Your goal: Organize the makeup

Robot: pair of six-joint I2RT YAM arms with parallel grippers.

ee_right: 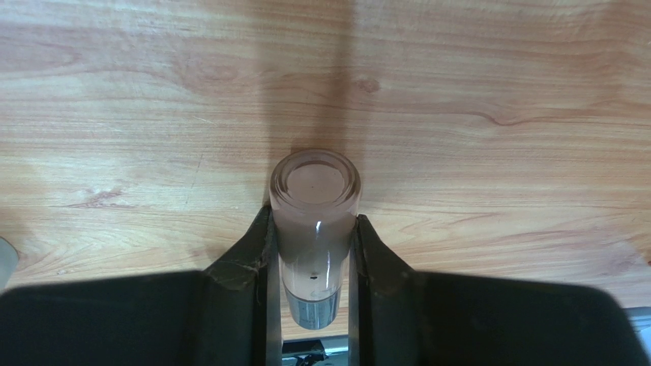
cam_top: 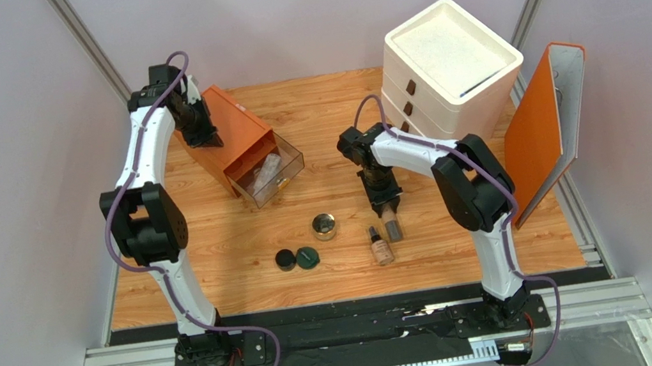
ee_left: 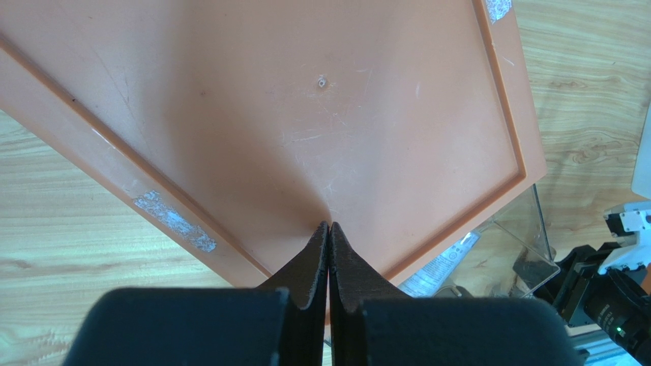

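My right gripper [cam_top: 386, 205] is shut on a beige bottle [cam_top: 393, 227] low over the table; in the right wrist view the gripper [ee_right: 313, 223] has a finger against each side of the bottle [ee_right: 315, 191]. A second beige bottle [cam_top: 380, 249] lies just to its left. A gold-rimmed jar [cam_top: 325, 227], a black compact [cam_top: 286, 260] and a dark green compact [cam_top: 308, 257] sit at the table's middle. My left gripper [cam_top: 201, 138] is shut and empty, with its tips [ee_left: 328, 226] on top of the orange drawer box [ee_left: 306, 114]. A third bottle is not in view.
The orange box [cam_top: 234, 137] has its clear drawer [cam_top: 273, 177] pulled open, with a labelled clear item [ee_left: 447, 263] inside. A white drawer unit [cam_top: 448, 63] stands at the back right. An orange panel [cam_top: 545, 131] leans at the right edge.
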